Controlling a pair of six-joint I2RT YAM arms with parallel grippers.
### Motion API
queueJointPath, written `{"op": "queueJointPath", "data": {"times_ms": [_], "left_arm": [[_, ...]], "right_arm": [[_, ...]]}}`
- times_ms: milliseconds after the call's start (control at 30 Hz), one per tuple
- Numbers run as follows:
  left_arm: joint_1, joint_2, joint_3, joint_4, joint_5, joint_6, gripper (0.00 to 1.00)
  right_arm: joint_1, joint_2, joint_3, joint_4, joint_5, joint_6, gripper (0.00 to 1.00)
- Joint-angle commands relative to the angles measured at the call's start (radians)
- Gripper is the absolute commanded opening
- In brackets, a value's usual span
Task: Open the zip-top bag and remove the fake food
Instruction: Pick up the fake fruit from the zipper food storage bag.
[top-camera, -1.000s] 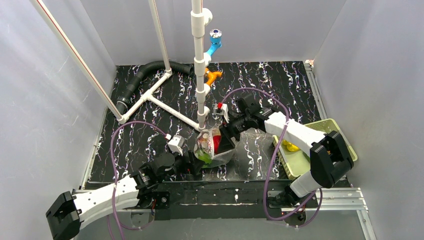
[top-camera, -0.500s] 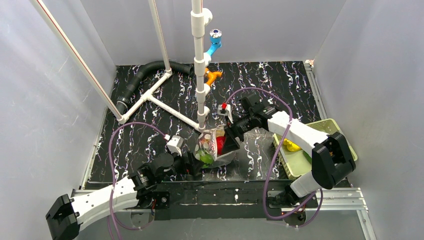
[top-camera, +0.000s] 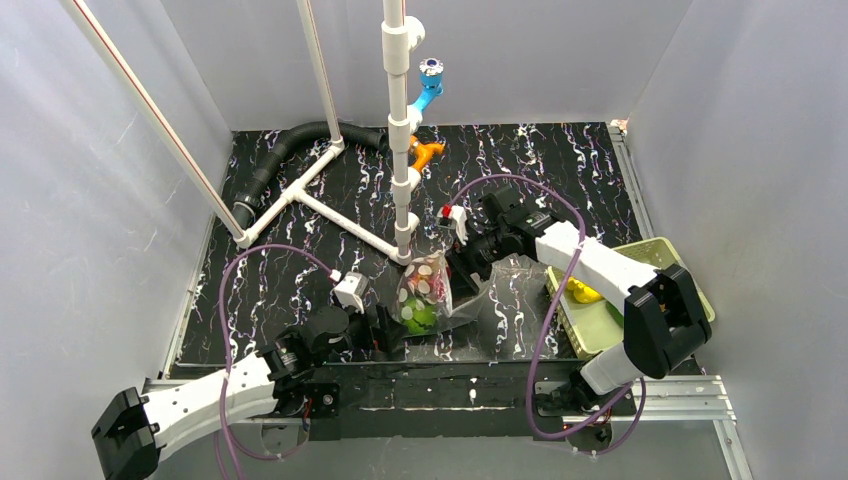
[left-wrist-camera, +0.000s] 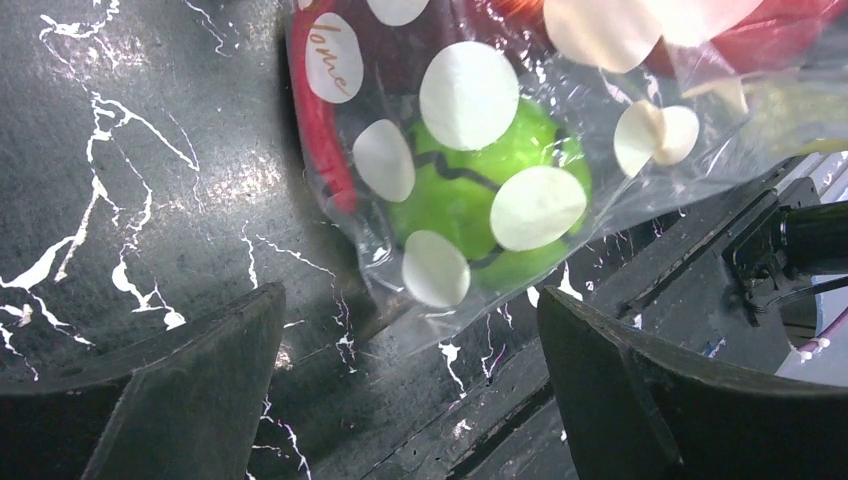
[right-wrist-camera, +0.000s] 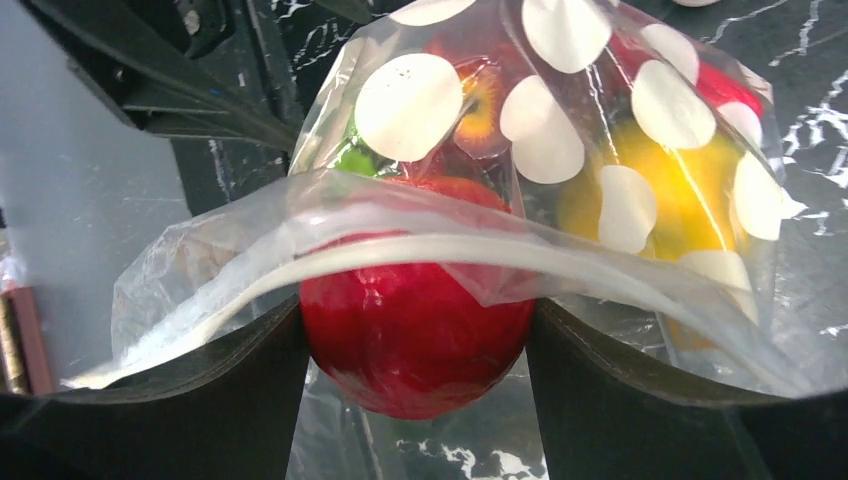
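Cursive "lome" is read on the zip-top bag (left-wrist-camera: 468, 96), red fake food (right-wrist-camera: 415, 340) is clamped by right fingers (right-wrist-camera: 200, 420), left fingers (left-wrist-camera: 170, 400) are held spread

Kept the left arm low, elbow bent out to the left, with the left gripper (top-camera: 390, 325) pointing right toward the bag and its jaws spread wide. Reached the right arm inward from the right side, forearm sloping down, right gripper (top-camera: 458, 275) tilted downward, both fingers (right-wrist-camera: 230, 400) pressed against opposite sides of a red fake food (right-wrist-camera: 415, 340) piece.
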Motion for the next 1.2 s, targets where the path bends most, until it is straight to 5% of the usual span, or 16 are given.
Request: {"op": "queueJointPath", "data": {"times_ms": [0,267,800,1167], "left_arm": [[-0.005,0.006,0.037,-0.031,-0.023,0.015,0.96],[-0.005,0.025,0.057,-0.043,-0.045,0.015,0.98],[-0.005,-0.031,0.076,-0.103,-0.048,0.024,0.98],[-0.005,-0.054,0.086,-0.114,-0.052,-0.006,0.98]], "right_arm": [[-0.003,-0.057,0.06,-0.006,0.08,-0.008,0.14],[-0.003,-0.114,0.067,-0.074,0.091,-0.081,0.14],[-0.086,-0.14,0.083,-0.106,-0.133,-0.081,0.14],[-0.152,-0.227,0.032,-0.12,-0.066,-0.159,0.14]]}}
